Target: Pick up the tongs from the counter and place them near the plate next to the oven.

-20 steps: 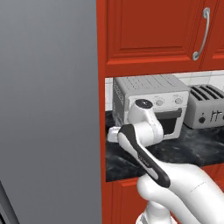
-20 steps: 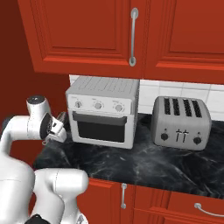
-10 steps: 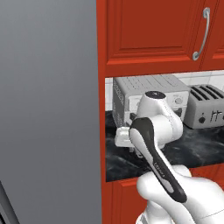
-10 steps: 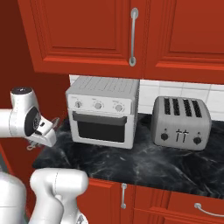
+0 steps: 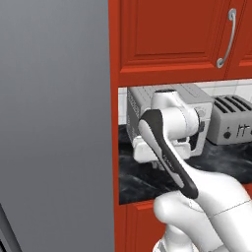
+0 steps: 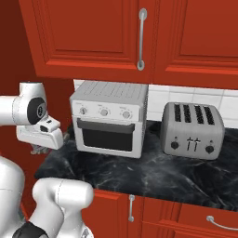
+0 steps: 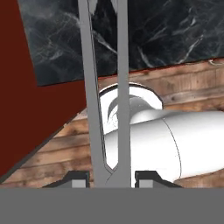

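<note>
My tool point(image 7: 106, 177) is clamped tight on the tongs point(image 7: 105, 87), gripping them at their joined end so the two slim silver arms run straight away from my fingertips point(image 7: 78, 179). The tongs hang lifted above the black marble surface point(image 6: 153, 176), off to the left of the silver toaster oven point(image 6: 110, 118) and clear of its side wall. My tool sits just left of that toaster oven, near the surface's left end, with the grey toaster point(image 6: 194, 131) well apart on the toaster oven's far right
</note>
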Tool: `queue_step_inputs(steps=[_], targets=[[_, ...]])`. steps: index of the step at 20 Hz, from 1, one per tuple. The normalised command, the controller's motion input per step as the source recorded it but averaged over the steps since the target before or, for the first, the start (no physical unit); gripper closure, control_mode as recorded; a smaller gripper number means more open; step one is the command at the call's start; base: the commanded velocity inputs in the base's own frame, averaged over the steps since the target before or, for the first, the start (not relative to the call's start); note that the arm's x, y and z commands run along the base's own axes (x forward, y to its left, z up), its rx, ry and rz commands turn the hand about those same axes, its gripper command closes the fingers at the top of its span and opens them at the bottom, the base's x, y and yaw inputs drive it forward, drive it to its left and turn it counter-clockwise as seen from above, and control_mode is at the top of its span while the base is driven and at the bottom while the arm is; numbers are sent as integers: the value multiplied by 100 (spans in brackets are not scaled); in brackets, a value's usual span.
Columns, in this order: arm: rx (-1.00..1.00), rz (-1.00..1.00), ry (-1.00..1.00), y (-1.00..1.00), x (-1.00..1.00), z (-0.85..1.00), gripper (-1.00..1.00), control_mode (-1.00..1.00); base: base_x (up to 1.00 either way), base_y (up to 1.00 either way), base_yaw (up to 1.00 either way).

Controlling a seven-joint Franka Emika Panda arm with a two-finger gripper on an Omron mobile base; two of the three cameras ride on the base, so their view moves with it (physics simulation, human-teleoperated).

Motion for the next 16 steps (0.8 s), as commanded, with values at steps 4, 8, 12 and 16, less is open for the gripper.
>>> queue_step_inputs(steps=[4, 8, 12, 16], targets=[[-1, 0, 16, -15, 15, 0, 100, -100, 0, 0, 0], [0, 0, 9, -4, 1, 0, 100, -100, 0, 0, 0], [0, 0, 1, -3, -4, 0, 100, 100, -21, -9, 0], [0, 0, 0, 0, 0, 0, 100, 100, -85, -41, -6]])
